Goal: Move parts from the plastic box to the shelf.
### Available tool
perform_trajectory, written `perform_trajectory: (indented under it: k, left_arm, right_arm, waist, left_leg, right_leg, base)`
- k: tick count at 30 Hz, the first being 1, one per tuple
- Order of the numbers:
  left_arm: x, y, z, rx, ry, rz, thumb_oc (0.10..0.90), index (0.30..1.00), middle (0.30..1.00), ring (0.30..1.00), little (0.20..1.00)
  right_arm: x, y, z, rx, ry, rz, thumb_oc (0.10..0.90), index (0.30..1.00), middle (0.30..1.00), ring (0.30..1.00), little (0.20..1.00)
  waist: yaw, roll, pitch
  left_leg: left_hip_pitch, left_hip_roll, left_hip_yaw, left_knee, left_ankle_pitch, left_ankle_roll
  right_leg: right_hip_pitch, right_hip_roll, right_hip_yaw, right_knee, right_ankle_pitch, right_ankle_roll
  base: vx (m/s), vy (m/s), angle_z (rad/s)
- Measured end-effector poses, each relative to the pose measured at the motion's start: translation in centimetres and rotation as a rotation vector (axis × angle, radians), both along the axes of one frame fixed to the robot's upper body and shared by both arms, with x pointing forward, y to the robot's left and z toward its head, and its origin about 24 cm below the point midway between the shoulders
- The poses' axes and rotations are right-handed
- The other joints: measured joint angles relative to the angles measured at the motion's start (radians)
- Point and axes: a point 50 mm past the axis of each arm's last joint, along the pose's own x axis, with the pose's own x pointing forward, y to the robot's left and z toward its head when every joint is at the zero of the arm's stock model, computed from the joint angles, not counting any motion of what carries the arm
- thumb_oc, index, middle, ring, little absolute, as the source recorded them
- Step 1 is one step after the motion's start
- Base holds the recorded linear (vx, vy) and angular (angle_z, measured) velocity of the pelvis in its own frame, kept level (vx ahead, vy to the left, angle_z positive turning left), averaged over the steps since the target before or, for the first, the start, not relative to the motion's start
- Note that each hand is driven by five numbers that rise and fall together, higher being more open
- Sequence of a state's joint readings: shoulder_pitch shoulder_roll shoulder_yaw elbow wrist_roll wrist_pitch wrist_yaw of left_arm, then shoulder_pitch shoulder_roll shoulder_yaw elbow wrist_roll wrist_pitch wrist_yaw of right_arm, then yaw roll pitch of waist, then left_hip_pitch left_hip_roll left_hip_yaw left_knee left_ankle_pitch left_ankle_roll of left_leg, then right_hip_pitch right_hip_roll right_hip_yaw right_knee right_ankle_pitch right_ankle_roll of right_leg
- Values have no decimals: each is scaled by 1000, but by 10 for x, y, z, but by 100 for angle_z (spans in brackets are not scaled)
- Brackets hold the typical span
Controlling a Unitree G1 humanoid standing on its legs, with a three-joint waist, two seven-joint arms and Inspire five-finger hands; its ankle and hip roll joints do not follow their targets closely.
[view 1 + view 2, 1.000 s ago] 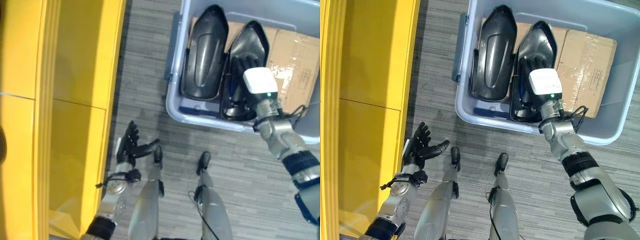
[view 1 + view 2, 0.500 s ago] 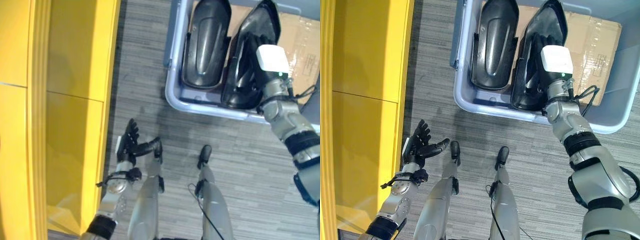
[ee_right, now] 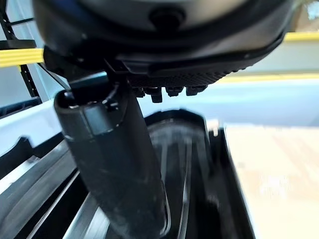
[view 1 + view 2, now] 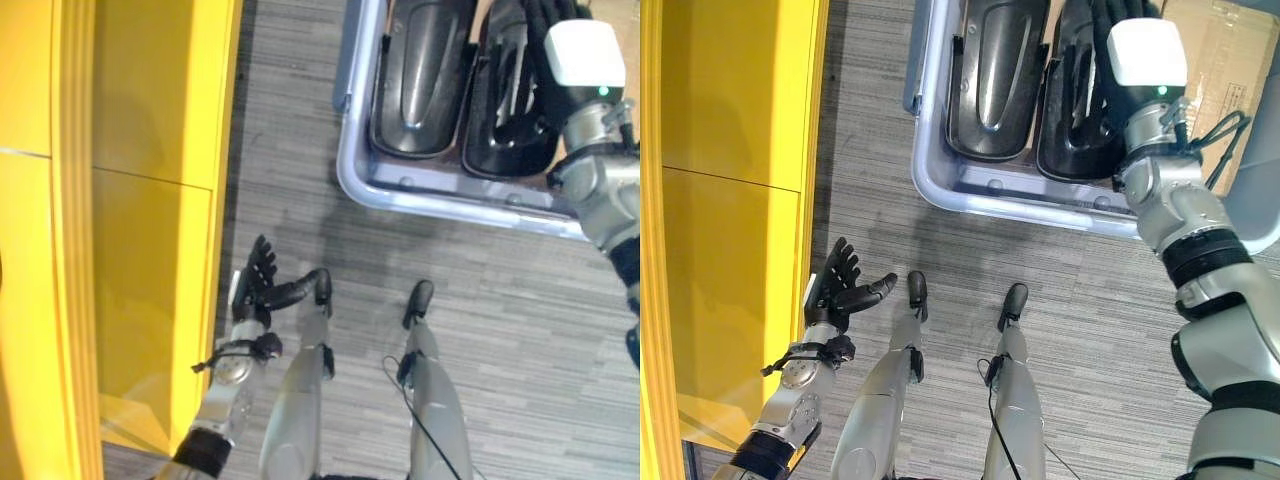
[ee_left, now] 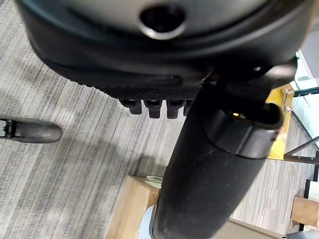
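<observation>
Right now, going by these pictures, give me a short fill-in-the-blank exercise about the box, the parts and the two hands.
1. The two glossy black molded parts lie inside the pale blue plastic ____.
2. The robot's ____ hand reaches into the box at a part.
3. The left hand hangs open beside the tall ____ shelf.

Missing words: box; right; yellow

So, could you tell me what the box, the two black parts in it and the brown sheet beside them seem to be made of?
Box: pale blue-grey moulded plastic, judging by its smooth rounded rim. Black parts: probably glossy moulded plastic, with shiny highlights on the curves. Brown sheet: corrugated cardboard by its look, matte with pale scuffs.
</observation>
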State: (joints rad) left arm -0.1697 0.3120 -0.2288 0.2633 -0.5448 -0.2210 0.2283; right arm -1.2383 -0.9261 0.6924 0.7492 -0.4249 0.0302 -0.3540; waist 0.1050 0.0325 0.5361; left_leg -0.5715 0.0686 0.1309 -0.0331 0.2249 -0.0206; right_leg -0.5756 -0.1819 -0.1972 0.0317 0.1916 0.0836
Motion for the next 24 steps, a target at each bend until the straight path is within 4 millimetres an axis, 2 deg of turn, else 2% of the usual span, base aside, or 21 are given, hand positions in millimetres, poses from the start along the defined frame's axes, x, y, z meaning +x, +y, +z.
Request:
perform_trajectory:
  k: [5, 12, 14, 18, 20, 22, 24]
  left_arm:
    - [4, -1, 6, 0, -21, -4, 900, 1000, 1000, 1000, 1000]
    - [2, 4, 4, 5, -14, 12, 900, 1000, 1000, 1000, 1000]
    - [2, 5, 4, 4, -15, 15, 900, 1000, 1000, 1000, 1000]
    - [0, 9, 5, -1, -17, 33, 900, 1000, 1000, 1000, 1000]
    - [-3, 12, 7, -7, -29, 47, 900, 1000, 1000, 1000, 1000]
    - [-3, 15, 9, -10, -38, 61, 900, 1000, 1000, 1000, 1000]
    - [-4, 15, 10, -11, -42, 59, 900, 1000, 1000, 1000, 1000]
  right_arm:
    - [-3, 4, 9, -9, -27, 16, 900, 1000, 1000, 1000, 1000]
    - [-14, 34, 24, -45, -103, 156, 900, 1000, 1000, 1000, 1000]
    - [-17, 36, 25, -43, -115, 177, 900, 1000, 1000, 1000, 1000]
    - [-33, 35, 11, -20, -137, 229, 900, 1000, 1000, 1000, 1000]
    - [-44, 33, -3, -2, -141, 255, 900, 1000, 1000, 1000, 1000]
    - [-52, 29, -35, 13, -89, 260, 900, 1000, 1000, 1000, 1000]
    - [-54, 26, -51, 39, -46, 252, 900, 1000, 1000, 1000, 1000]
  waist:
    - [2, 0, 0]
    - [-23, -1, 0]
    - [-29, -1, 0]
    - [-35, -8, 0]
    - [-44, -13, 1]
    - [-63, -19, 1]
    - [-73, -21, 1]
  left_leg:
    - [28, -1, 0, -5, 0, 0]
    - [50, 0, 0, -8, 1, 4]
    - [50, 0, 0, -8, 1, 4]
    - [50, 1, 0, -8, 1, 4]
    - [50, 0, 0, -9, 0, 5]
    - [50, 0, 2, -10, -3, 10]
    - [50, 0, 3, -9, -3, 9]
  right_leg:
    - [26, 0, -1, 0, -1, 1]
    - [45, 0, 1, 1, -2, 2]
    - [45, 1, 2, 1, -2, 2]
    - [45, 2, 2, 1, -1, 1]
    - [45, 4, 2, 1, -2, 1]
    - [45, 2, 6, -1, -2, 2]
    - [44, 7, 8, 0, -3, 3]
  base:
    - [0, 0, 0]
    - [0, 0, 0]
    - [0, 0, 0]
    - [0, 0, 0]
    - [0, 0, 0]
    - [0, 0, 0]
    - [-6, -1, -4]
